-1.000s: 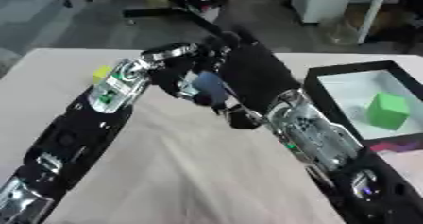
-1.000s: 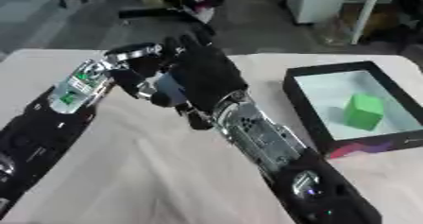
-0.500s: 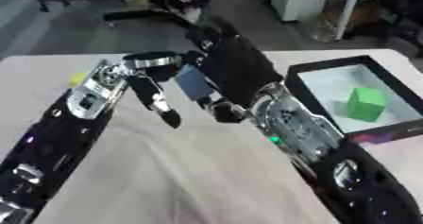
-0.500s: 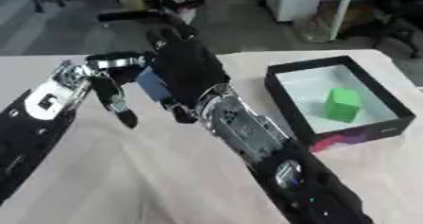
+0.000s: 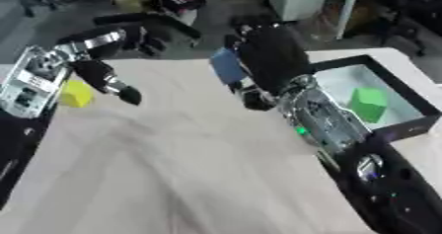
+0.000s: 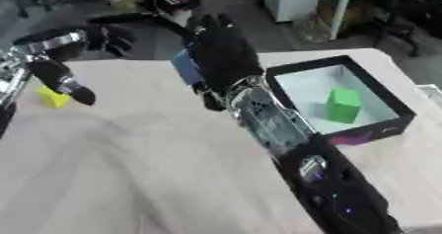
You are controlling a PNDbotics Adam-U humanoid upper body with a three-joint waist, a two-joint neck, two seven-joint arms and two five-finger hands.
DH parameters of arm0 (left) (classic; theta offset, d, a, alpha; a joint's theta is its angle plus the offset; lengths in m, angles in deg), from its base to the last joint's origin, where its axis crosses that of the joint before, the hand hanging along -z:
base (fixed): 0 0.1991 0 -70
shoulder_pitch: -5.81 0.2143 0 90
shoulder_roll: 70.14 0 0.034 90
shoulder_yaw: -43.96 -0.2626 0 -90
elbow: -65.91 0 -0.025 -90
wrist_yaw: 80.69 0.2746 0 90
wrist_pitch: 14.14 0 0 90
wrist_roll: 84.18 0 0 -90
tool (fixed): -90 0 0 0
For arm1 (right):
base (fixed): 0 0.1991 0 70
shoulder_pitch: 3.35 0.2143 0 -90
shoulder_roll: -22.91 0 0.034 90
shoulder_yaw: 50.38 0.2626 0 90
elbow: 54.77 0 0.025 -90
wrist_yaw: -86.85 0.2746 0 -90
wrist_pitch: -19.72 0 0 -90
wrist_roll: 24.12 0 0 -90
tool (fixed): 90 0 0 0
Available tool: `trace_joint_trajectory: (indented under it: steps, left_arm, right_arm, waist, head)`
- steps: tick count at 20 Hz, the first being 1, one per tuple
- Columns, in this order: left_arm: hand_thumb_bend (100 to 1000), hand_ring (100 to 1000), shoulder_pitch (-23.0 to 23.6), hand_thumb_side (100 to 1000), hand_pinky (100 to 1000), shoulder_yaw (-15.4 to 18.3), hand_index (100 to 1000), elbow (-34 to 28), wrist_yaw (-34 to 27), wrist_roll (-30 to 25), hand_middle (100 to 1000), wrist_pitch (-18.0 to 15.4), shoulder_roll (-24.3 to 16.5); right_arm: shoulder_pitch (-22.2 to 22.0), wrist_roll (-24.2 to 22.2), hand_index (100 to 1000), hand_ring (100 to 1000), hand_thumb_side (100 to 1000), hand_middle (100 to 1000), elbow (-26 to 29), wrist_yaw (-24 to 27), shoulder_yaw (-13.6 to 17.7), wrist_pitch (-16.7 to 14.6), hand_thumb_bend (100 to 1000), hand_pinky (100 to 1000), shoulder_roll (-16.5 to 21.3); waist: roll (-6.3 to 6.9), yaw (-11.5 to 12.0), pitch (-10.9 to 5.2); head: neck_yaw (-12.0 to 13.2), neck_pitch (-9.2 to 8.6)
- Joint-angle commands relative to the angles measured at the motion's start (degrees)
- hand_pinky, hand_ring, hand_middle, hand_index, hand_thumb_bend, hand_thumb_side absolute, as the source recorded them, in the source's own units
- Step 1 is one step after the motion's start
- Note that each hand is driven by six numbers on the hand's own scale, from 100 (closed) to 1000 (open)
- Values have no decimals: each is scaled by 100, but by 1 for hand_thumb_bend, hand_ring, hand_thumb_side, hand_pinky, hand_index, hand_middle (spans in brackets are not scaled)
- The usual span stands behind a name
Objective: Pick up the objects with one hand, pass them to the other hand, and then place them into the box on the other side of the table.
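Left eye view shows the pale table (image 5: 172, 178) running from the near edge to the far side, with both black and silver arms reaching in over it. Nearest, on the right, the right forearm climbs from the near right corner toward the middle. Past it, the right hand (image 5: 272, 60) is held above the far middle of the table, its back toward the camera, with the blue block (image 5: 226, 65) at its left side; the fingers appear curled against the block, though the picture is blurred there. To the right of that hand sits the black box (image 5: 406, 124) with a white inside, by the table's right edge, and a green block (image 5: 369, 103) lies in it. On the left, the left hand (image 5: 103, 70) hangs over the far left of the table, well apart from the right hand, its fingers loosely spread and holding nothing. A yellow block (image 5: 76, 94) lies on the table just beside that hand.
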Motion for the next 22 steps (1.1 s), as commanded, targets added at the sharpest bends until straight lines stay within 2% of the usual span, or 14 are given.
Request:
trace_joint_trajectory:
  steps: [1, 2, 3, 5, 6, 7, 8, 10, 11, 13, 14, 16, 19, 22]
  left_arm:
    - [1000, 844, 139, 617, 809, 379, 935, -389, -18, 475, 857, 82, -341]
    - [1000, 834, 267, 623, 795, 477, 924, -471, -46, 589, 846, 126, -373]
    - [1000, 834, 386, 623, 795, 564, 924, -559, -76, 690, 846, 166, -396]
    - [1000, 822, 644, 620, 778, 739, 915, -722, -120, 859, 833, 254, -408]
    - [1000, 820, 764, 622, 776, 822, 913, -800, -150, 930, 832, 298, -396]
    - [1000, 817, 855, 623, 770, 884, 911, -868, -172, 983, 829, 339, -385]
    - [1000, 816, 947, 624, 769, 946, 911, -926, -195, 1035, 828, 381, -373]
    - [1000, 815, 1088, 622, 766, 1037, 909, -1001, -212, 1105, 826, 456, -370]
    - [1000, 814, 1140, 621, 765, 1068, 908, -1018, -211, 1128, 826, 485, -375]
    - [1000, 815, 1232, 589, 766, 1119, 909, -1009, -190, 1153, 827, 535, -403]
    - [1000, 815, 1265, 620, 767, 1144, 909, -994, -162, 1161, 827, 557, -421]
    - [1000, 815, 1307, 617, 767, 1195, 909, -948, -85, 1182, 827, 583, -449]
    - [1000, 814, 1337, 612, 768, 1271, 910, -845, 92, 1234, 827, 598, -508]
    - [1000, 811, 1324, 582, 779, 1389, 910, -644, 456, 1369, 821, 635, -646]
  right_arm:
    - [-22, 591, 393, 818, 230, 762, -672, 164, 544, 994, 238, 473, 286]
    - [-43, 838, 400, 803, 237, 742, -962, 273, 729, 1338, 211, 412, 337]
    - [-36, 1089, 400, 803, 237, 742, -1253, 383, 881, 1641, 211, 412, 370]
    - [54, 1579, 492, 786, 252, 731, -1893, 659, 1207, 2226, 155, 361, 433]
    - [122, 1807, 589, 797, 273, 753, -2253, 816, 1364, 2504, 210, 387, 462]
    - [187, 1992, 778, 820, 357, 795, -2585, 965, 1469, 2705, 315, 444, 480]
    - [256, 2095, 883, 838, 422, 826, -2936, 1119, 1587, 2914, 376, 518, 509]
    - [386, 2171, 1000, 858, 529, 862, -3483, 1390, 1770, 3282, 452, 611, 555]
    - [436, 2174, 1000, 859, 570, 865, -3656, 1509, 1835, 3434, 470, 618, 578]
    - [485, 2250, 1000, 861, 628, 863, -3803, 1713, 1998, 3560, 486, 603, 650]
    - [492, 2326, 1000, 863, 642, 864, -3804, 1786, 2064, 3580, 487, 603, 683]
    - [479, 2491, 1000, 862, 660, 858, -3717, 1900, 2133, 3595, 486, 576, 728]
    - [405, 2758, 1000, 858, 635, 852, -3365, 1919, 2093, 3600, 479, 552, 753]
    - [263, 3016, 1000, 848, 534, 846, -2792, 1550, 1874, 3566, 483, 567, 745]
  waist:
    - [12, 9, -73]
    - [14, 11, -69]
    - [15, 17, -66]
    - [20, 32, -63]
    - [25, 46, -64]
    - [30, 58, -64]
    - [37, 72, -65]
    - [44, 93, -65]
    - [45, 100, -64]
    - [42, 105, -63]
    - [38, 104, -63]
    - [30, 102, -63]
    - [26, 92, -61]
    - [33, 83, -57]
  head:
    - [-86, -83]
    - [-100, -92]
    - [-113, -98]
    - [-125, -106]
    - [-134, -112]
    - [-138, -115]
    - [-141, -117]
    - [-143, -118]
    - [-145, -120]
    - [-135, -122]
    - [-124, -124]
    - [-103, -130]
    - [-47, -159]
    - [200, -133]
